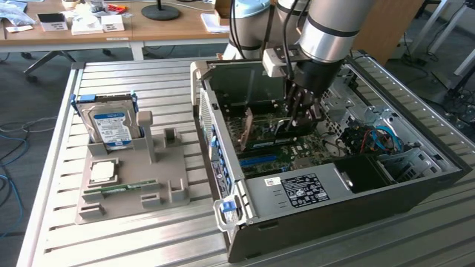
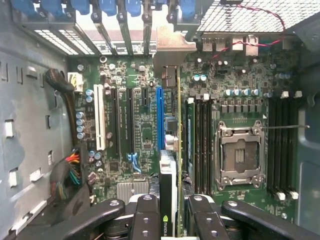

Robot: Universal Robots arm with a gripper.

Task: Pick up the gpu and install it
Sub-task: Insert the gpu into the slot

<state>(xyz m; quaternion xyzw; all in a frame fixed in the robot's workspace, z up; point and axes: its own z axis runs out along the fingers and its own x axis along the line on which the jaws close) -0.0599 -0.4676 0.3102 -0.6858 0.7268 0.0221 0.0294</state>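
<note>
Black-fingered tool [image 2: 171,217] grips the gpu [image 2: 168,170], which stands on edge inside the case [image 1: 415,178], over the motherboard [image 2: 145,130] and just beside the blue slot [image 2: 159,117]. If the card's edge is off its slot, pressing down could bend contacts or twist the card in the grip. The arm [image 1: 326,33] reaches almost straight down into the case.

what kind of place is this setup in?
Likely a robotics lab or workshop: the gripper holds the gpu inside an open computer case on a slatted metal table, with office desks behind.
</note>
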